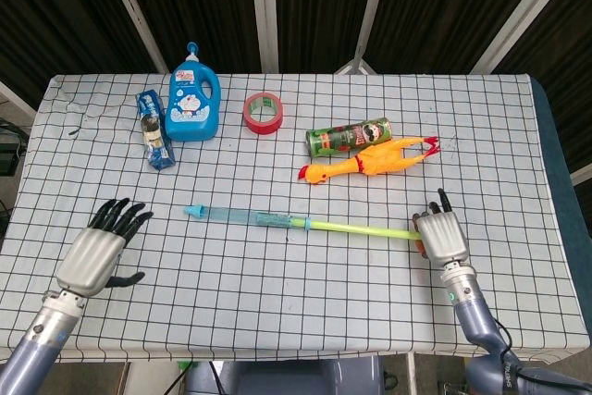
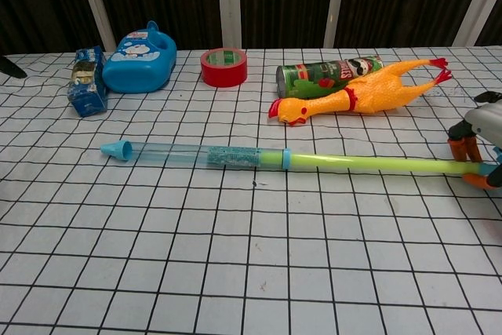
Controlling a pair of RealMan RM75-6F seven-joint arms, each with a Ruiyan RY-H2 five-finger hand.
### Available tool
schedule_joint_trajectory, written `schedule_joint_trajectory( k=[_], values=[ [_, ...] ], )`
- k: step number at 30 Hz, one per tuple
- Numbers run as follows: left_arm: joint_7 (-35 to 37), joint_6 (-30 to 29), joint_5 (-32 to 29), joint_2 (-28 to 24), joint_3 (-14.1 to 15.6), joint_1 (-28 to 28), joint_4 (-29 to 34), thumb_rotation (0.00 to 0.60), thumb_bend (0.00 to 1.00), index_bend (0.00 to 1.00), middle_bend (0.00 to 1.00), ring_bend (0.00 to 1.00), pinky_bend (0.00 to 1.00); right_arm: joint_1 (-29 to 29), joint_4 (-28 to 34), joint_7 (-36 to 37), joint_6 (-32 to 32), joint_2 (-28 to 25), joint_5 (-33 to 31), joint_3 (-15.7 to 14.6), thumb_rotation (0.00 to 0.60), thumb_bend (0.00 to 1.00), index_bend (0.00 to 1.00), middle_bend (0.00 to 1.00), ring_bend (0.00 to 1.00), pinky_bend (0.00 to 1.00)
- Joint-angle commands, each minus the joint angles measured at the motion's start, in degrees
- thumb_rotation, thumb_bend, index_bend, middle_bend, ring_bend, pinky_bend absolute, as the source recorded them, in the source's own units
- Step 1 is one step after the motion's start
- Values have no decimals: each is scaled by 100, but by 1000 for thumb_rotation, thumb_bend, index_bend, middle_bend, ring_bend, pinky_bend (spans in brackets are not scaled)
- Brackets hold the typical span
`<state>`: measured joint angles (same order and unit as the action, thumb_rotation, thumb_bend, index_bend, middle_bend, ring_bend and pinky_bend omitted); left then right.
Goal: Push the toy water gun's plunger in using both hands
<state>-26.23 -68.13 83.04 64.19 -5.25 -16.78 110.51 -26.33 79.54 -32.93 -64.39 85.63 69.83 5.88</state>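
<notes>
Right hand (image 1: 440, 236) sits at the right end of the toy water gun (image 1: 277, 221), fingers closed around the blue plunger handle (image 2: 468, 153); chest view shows only its grey edge at the frame's right border. Left hand (image 1: 95, 253) hovers low over the counter (image 1: 296, 312) near its front left corner, black fingers spread, holding nothing, well apart from the gun's blue nozzle cap (image 1: 192, 212).

The gun lies flat across the middle of the counter, slightly slanted: clear blue plastic barrel on the left, a blue collar midway, thin yellow-green plunger rod (image 1: 365, 228) drawn out to the right.

Counter cover is white cloth with a black grid, lightly wrinkled. Along the far side: a blue carton (image 1: 154, 128), a blue detergent bottle (image 1: 193, 97), a red tape roll (image 1: 263, 113), a green Pringles can (image 1: 349, 136) on its side, a yellow rubber chicken (image 1: 370, 160) touching the can.

Open cloth lies between the left hand and the nozzle, and along the whole near edge.
</notes>
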Motion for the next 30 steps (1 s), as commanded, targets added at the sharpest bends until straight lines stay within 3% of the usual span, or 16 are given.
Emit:
schedule_joint_trajectory(
  k=[1, 7, 16, 22, 30],
  values=[
    [-769, 530, -744, 384, -439, -594, -63, 600, 252, 196, 159, 0, 0, -3, -9, 43, 19, -20, 9, -10, 600, 493, 816, 587, 270, 0],
    [-1643, 1020, -1545, 855, -709, -1294, -386, 600, 254, 190, 167, 0, 0, -19, -1, 111, 44, -85, 57, -29, 600, 493, 823, 593, 270, 0],
    [-2580, 1221, -2265, 1837, -738, -2116, -1222, 600, 272, 242, 264, 0, 0, -42, 75, 121, 14, -172, 152, -48, 600, 494, 826, 595, 270, 0],
    [-2793, 1075, -2646, 2305, -681, -2385, -1631, 600, 350, 274, 301, 1, 0, -53, 115, 134, 31, -213, 143, -50, 600, 493, 826, 595, 270, 0],
    [-2798, 963, -3005, 2721, -717, -2633, -2040, 600, 353, 307, 336, 27, 0, -48, 88, 178, 48, -245, 154, -79, 600, 493, 831, 599, 270, 0]
  ],
)
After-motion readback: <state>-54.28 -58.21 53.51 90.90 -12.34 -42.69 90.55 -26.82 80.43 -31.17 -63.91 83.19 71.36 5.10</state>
